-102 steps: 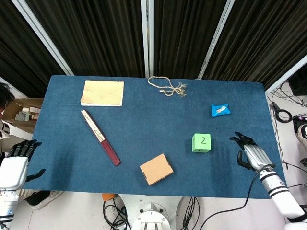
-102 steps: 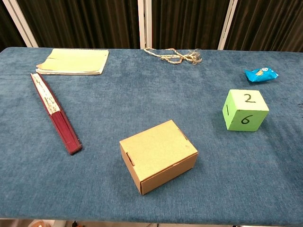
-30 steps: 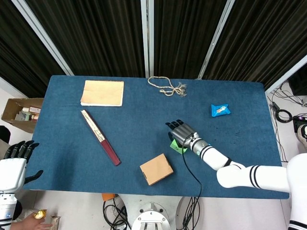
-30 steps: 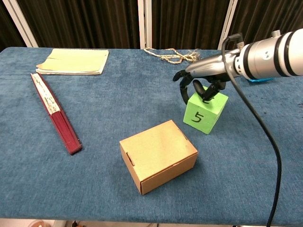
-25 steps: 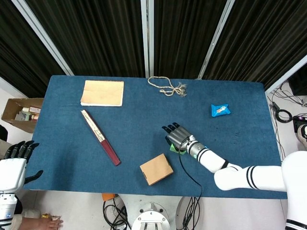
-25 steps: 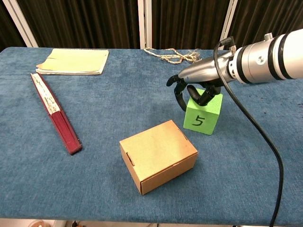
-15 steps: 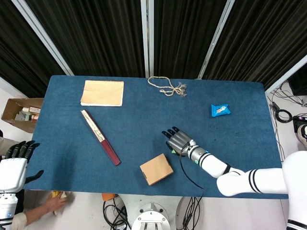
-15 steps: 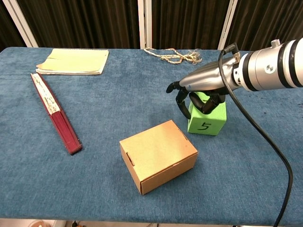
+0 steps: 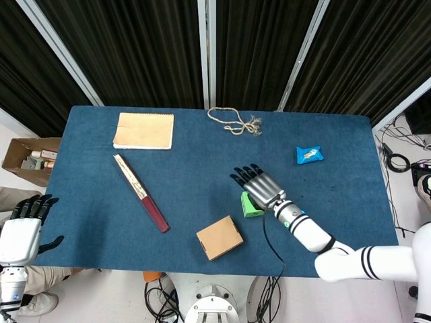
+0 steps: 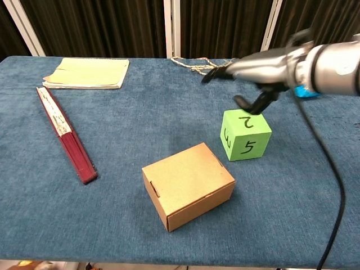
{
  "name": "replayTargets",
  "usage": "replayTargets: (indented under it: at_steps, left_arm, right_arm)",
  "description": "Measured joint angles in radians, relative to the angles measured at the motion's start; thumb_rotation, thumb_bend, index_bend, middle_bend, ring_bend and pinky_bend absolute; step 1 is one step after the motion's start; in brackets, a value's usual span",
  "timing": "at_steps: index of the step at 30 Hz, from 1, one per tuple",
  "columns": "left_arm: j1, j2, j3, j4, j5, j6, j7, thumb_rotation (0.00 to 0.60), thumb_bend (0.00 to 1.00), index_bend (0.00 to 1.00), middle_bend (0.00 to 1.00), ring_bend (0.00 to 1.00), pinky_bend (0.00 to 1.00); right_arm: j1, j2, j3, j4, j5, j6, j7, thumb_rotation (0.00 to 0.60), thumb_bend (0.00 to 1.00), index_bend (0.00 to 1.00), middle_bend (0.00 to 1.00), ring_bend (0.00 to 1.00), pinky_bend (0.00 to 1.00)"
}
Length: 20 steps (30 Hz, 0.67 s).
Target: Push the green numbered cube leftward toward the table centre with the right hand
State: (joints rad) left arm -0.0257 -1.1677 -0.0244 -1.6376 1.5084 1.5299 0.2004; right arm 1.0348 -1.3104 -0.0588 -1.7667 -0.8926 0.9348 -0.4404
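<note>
Green cube (image 10: 245, 135) sits just beside the cardboard box (image 10: 188, 184), right hand (image 10: 253, 70) above, fingers apart.

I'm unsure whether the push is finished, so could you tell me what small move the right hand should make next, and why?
Probably draw the right hand back to the right and away. It hovers open above the green cube, touching nothing, and the cube sits flat beside the cardboard box, near the middle of the table, so another push looks unnecessary.
</note>
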Motion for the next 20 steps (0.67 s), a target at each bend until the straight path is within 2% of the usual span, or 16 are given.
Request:
replayTargets:
  at_steps: [4, 6, 13, 16, 20]
  left_arm:
    - [-0.009, -0.026, -0.018, 0.028, -0.012, 0.0, -0.011, 0.6, 0.05, 0.21, 0.16, 0.13, 0.16]
    - [-0.016, -0.043, -0.028, 0.04, -0.017, 0.0, -0.013, 0.6, 0.05, 0.21, 0.16, 0.13, 0.16]
    - [-0.043, -0.084, -0.045, 0.059, -0.019, -0.013, -0.013, 0.6, 0.05, 0.21, 0.16, 0.13, 0.16]
    - [-0.05, -0.089, -0.045, 0.058, -0.018, -0.018, -0.011, 0.6, 0.05, 0.21, 0.16, 0.13, 0.16]
    - [-0.049, -0.089, -0.045, 0.054, -0.02, -0.016, -0.004, 0.6, 0.05, 0.21, 0.16, 0.13, 0.16]
  right_arm:
    - [-0.141, 0.041, -0.022, -0.017, -0.093, 0.176, 0.084, 0.6, 0.33, 0.0, 0.0, 0.0, 0.0]
    - [-0.237, 0.062, -0.04, -0.015, -0.148, 0.279, 0.149, 0.6, 0.29, 0.0, 0.0, 0.0, 0.0]
    - [-0.544, 0.098, -0.095, 0.066, -0.323, 0.575, 0.384, 0.6, 0.28, 0.0, 0.0, 0.0, 0.0]
    - [-0.641, 0.105, -0.114, 0.115, -0.385, 0.647, 0.454, 0.6, 0.3, 0.0, 0.0, 0.0, 0.0]
    - [-0.716, 0.11, -0.126, 0.161, -0.452, 0.685, 0.5, 0.6, 0.3, 0.0, 0.0, 0.0, 0.0]
